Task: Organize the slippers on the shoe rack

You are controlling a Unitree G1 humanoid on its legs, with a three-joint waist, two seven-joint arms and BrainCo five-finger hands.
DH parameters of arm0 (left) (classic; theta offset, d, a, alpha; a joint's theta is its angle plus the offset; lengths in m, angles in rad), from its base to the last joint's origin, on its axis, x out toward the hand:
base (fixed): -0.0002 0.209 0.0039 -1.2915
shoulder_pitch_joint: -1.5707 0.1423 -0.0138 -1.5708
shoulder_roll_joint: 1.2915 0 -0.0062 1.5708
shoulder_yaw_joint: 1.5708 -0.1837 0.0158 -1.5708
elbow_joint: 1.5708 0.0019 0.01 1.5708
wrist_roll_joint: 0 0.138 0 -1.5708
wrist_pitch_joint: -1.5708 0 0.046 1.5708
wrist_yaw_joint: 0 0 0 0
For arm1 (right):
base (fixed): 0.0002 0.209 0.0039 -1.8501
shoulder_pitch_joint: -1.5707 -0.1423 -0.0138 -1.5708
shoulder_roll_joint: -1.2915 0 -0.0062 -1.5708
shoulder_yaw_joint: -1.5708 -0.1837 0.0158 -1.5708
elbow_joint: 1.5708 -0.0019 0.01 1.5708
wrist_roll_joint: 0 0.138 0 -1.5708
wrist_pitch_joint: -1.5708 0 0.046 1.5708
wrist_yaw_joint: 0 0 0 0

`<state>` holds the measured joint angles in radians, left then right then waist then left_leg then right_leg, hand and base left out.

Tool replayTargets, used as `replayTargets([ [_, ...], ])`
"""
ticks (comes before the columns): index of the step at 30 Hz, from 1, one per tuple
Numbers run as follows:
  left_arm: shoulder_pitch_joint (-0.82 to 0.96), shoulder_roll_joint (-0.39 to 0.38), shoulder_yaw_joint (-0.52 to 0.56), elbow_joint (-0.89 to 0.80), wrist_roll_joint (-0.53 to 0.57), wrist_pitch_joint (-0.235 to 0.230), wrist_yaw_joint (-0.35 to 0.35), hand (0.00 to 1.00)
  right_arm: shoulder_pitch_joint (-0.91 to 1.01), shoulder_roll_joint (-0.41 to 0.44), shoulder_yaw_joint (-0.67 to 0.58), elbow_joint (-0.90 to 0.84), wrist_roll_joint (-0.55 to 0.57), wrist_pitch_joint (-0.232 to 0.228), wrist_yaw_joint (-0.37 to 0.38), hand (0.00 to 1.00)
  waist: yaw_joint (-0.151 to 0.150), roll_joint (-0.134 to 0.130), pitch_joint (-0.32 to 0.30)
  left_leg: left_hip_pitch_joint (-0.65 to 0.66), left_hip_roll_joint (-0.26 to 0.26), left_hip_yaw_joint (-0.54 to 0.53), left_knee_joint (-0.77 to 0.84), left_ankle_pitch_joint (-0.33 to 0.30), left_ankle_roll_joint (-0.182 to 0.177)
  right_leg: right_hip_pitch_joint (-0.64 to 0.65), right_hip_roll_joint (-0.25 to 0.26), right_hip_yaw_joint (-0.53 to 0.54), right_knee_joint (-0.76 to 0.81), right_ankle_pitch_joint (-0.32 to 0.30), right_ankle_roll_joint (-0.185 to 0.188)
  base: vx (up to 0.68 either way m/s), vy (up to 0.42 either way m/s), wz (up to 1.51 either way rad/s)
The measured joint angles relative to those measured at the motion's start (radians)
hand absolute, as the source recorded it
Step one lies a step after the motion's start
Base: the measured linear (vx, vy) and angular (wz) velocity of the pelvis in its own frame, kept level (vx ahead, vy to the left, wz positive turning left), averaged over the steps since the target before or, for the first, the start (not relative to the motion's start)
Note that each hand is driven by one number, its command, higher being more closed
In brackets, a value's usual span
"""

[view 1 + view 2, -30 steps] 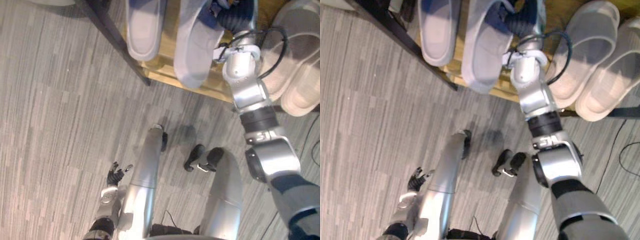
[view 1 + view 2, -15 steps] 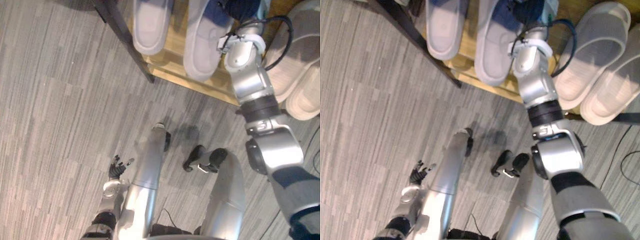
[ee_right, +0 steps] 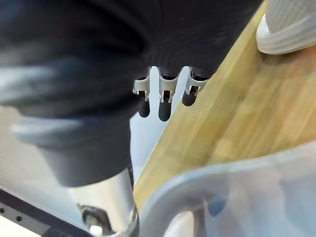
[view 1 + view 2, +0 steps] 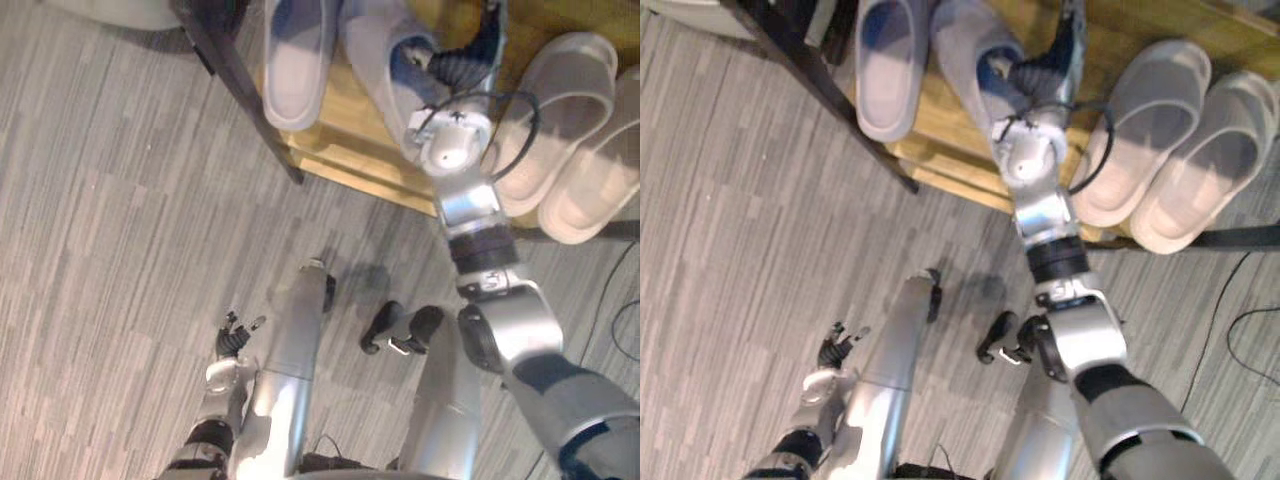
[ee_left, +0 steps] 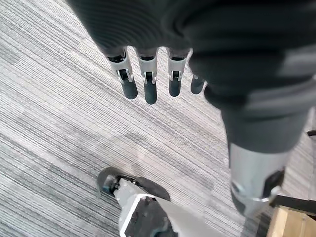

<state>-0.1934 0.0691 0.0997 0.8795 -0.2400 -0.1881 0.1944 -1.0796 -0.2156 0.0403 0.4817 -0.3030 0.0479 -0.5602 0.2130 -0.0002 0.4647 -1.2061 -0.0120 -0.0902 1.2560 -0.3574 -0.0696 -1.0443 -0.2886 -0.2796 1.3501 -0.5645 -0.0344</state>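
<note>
Grey pair first. One grey slipper (image 4: 295,60) lies straight at the left end of the shoe rack (image 4: 345,145) shelf, just inside the dark corner post (image 4: 240,90), heel toward the front edge. The second grey slipper (image 4: 385,65) sits just beside it but skewed, heel swung toward the middle of the shelf, blue lining showing in its opening. Two beige slippers (image 4: 540,115) lie side by side, touching, at the shelf's right end, heels reaching the front edge.

My right hand (image 3: 164,96) is up over the shelf, at the skewed slipper's opening. Fingers (image 3: 190,89) straight, in a row, slightly parted, over bare wood, nothing between them. The slipper's grey rim passes close under the hand; whether it touches, I cannot tell. Thumb hidden from me.

My left hand (image 4: 232,342) hangs low over the grey striped floor (image 4: 120,250), well apart from the rack, fingers relaxed and spread, holding nothing.
</note>
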Motion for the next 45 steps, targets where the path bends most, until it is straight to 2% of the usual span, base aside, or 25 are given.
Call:
replayTargets([
  [8,-0.009,0.0,0.006,0.017,0.0,0.003,0.0,0.0,0.02,0.019,0.0,0.0,0.031,-0.003,0.039,0.0,-0.004,0.0,0.0,0.017,0.005,0.001,-0.009,0.0,0.0,0.015,0.007,-0.001,-0.012,0.0,0.001,-0.01,0.004,-0.02],
  [13,-0.01,-0.004,0.037,0.029,-0.011,0.005,-0.001,0.0,0.037,0.024,0.0,0.003,0.051,-0.011,0.047,0.0,-0.006,-0.009,-0.006,0.036,0.01,0.001,-0.025,0.0,0.0,0.032,0.011,-0.004,-0.029,0.002,0.0,0.0,-0.001,-0.01],
  [18,-0.01,-0.001,0.046,0.043,-0.028,0.01,-0.001,0.0,0.055,0.037,-0.016,0.004,0.131,-0.034,0.052,0.0,-0.009,-0.018,-0.015,0.04,0.012,0.001,-0.031,0.0,0.0,0.038,0.015,-0.007,-0.038,0.009,-0.008,0.0,0.0,0.0],
  [21,-0.013,-0.004,0.075,0.055,-0.034,0.011,-0.002,0.0,0.083,0.074,-0.04,0.004,0.202,-0.046,0.062,0.0,-0.013,-0.02,-0.016,0.054,0.016,-0.002,-0.039,0.0,0.0,0.054,0.021,-0.011,-0.051,0.01,-0.003,0.0,0.0,0.0],
  [22,-0.012,-0.003,0.083,0.059,-0.037,0.015,-0.002,0.0,0.107,0.098,-0.046,0.004,0.235,-0.051,0.069,0.0,-0.015,-0.03,-0.022,0.062,0.017,0.001,-0.05,0.001,-0.001,0.059,0.022,-0.009,-0.06,0.011,-0.002,0.0,0.0,0.0],
  [26,-0.012,-0.003,0.111,0.066,-0.037,0.026,-0.002,0.0,0.149,0.154,-0.072,0.006,0.286,-0.058,0.079,0.0,-0.019,-0.042,-0.029,0.079,0.018,0.0,-0.068,0.003,-0.004,0.074,0.025,-0.012,-0.078,0.013,-0.001,0.0,0.0,0.0],
  [36,-0.021,-0.004,0.155,0.095,-0.036,0.03,-0.002,0.0,0.185,0.22,-0.074,0.024,0.394,-0.082,0.121,0.0,-0.04,-0.044,-0.029,0.12,0.018,-0.001,-0.105,0.007,-0.003,0.12,0.031,-0.02,-0.123,0.03,-0.001,0.0,0.0,0.0],
  [45,-0.034,-0.006,0.16,0.094,-0.028,0.048,-0.001,0.0,0.187,0.275,-0.048,0.044,0.514,-0.11,0.15,0.0,-0.043,-0.046,-0.028,0.138,0.019,-0.003,-0.121,0.008,-0.001,0.139,0.036,-0.021,-0.141,0.034,0.004,0.0,-0.008,0.0],
])
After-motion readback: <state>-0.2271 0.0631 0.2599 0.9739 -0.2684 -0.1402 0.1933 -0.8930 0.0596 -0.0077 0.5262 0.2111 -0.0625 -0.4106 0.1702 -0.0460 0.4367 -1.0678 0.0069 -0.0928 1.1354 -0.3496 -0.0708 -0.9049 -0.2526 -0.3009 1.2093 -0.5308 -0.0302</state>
